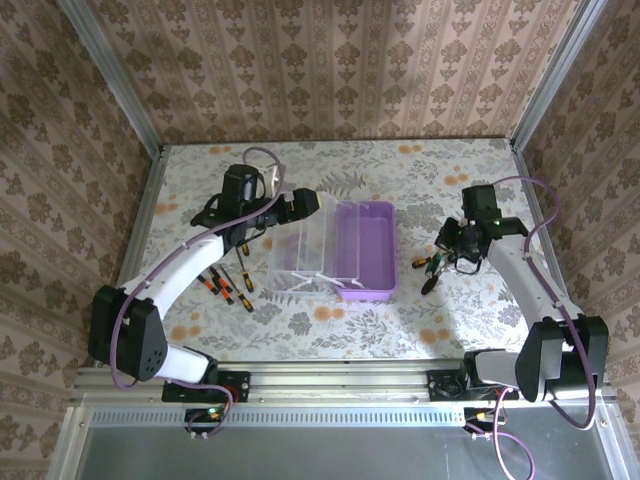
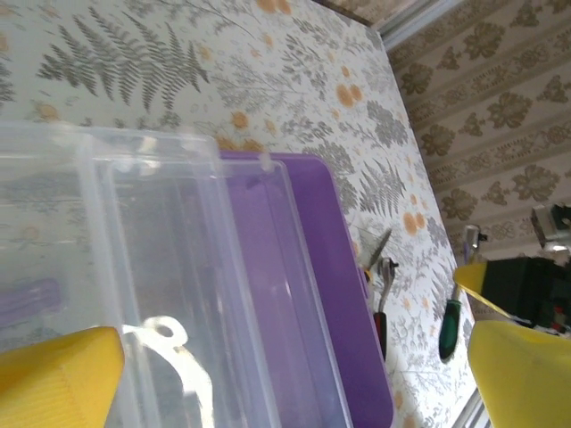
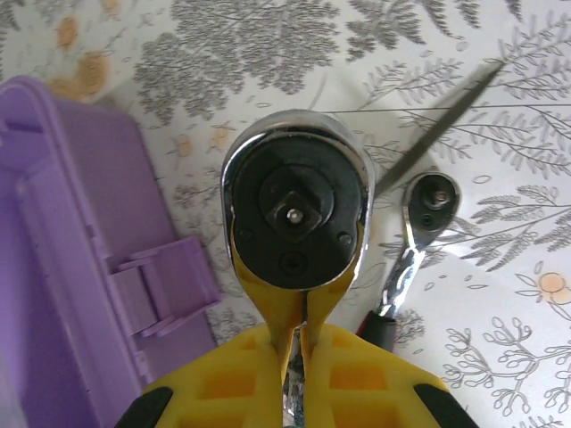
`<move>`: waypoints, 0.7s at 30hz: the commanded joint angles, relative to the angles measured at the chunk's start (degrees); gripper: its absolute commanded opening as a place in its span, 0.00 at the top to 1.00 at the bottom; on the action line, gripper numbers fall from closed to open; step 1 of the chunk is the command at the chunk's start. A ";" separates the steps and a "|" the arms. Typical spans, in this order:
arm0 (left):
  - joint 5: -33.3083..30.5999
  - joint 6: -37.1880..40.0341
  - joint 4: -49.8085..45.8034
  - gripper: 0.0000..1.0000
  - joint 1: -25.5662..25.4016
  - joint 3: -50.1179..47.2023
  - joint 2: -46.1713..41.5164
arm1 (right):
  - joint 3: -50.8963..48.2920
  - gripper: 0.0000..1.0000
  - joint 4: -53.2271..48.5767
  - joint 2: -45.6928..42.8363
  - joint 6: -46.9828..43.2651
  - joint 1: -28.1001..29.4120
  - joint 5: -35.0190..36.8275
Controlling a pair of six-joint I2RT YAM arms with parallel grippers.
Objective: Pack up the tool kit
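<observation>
Purple box (image 1: pixel 368 250): sits open in the middle of the worktop (image 1: pixel 440 180), between my two arms, long side running away from me.
Clear lid (image 1: pixel 298 245): swung out to the left of the box, hinged along its left edge.
Left hand (image 1: pixel 300 208): at the far end of the lid, spread as wide as it goes. In its own camera the yellow fingers (image 2: pixel 62 379) stand at either side of the picture, with the lid and the box's purple rim ahead of them. I cannot tell whether it touches the lid.
Right hand (image 1: pixel 442 262): to the right of the box, closed tight on the shank of a ratchet (image 3: pixel 294 209). The round chrome head with its square drive sticks out past my fingers (image 3: pixel 232 383).
Other tools on the right: a smaller ratchet (image 3: pixel 431 201) and a thin metal spike (image 3: pixel 437 129) lie on the worktop just beyond the held one; the green handle near them belongs to the held one.
Screwdrivers (image 1: pixel 225 285): orange-and-black handles, lying in a loose row on the worktop left of the lid, beside my left forearm.
Box latch (image 3: pixel 165 294): purple tab on the box wall, facing my right hand.
</observation>
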 commanded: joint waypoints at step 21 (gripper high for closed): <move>-1.38 0.39 -0.14 0.00 9.15 1.11 -1.00 | 14.98 1.00 5.15 17.87 0.87 21.85 -1.48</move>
